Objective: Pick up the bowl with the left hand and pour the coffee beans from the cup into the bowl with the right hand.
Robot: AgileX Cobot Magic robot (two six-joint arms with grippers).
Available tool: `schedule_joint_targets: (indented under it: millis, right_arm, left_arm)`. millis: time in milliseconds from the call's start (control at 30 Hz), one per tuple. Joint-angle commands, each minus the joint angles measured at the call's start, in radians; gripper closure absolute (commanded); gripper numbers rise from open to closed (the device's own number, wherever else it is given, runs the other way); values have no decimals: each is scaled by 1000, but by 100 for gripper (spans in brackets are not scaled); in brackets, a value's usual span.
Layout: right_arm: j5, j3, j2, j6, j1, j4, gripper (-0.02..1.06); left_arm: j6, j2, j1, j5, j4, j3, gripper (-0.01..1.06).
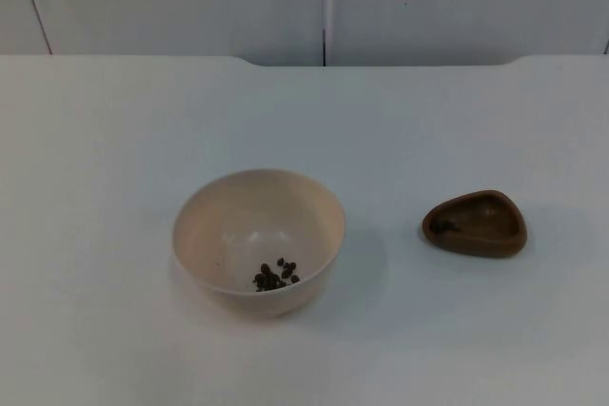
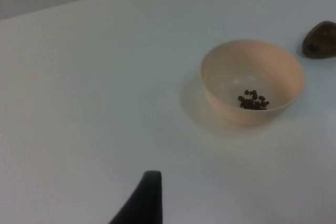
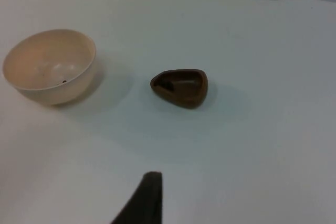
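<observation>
Resting on the white desk (image 1: 105,140): one cream bowl (image 1: 258,240), upright, a small heap of coffee beans (image 1: 274,276) already lying in its bottom.

Cup (image 1: 476,223): brown, low, rounded-triangular, upright, well apart from the bowl toward the right arm's side; a dark trace inside, contents too small to tell.

Left jaws: one black fingertip (image 2: 144,198) visible, held back from the bowl, holding nothing; how far open, cannot tell.

Right jaws: one fingertip (image 3: 146,199), back from the cup, holding nothing; opening cannot be told.

Risks, judged: the smooth rounded bowl wall may slip or tip in a pinch, spilling beans; the shallow cup may skid or shed contents if gripped off-centre.
</observation>
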Motion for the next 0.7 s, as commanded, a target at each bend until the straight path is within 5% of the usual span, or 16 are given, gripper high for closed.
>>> schedule_joint_targets:
  millis: [0, 667]
  right_arm:
    - [-1, 10, -3, 0, -3, -5, -1]
    - [-1, 10, -3, 0, -3, -1, -1]
  left_arm:
    - [-9, -4, 0, 0, 7, 5, 0]
    - [-9, -4, 0, 0, 5, 5, 0]
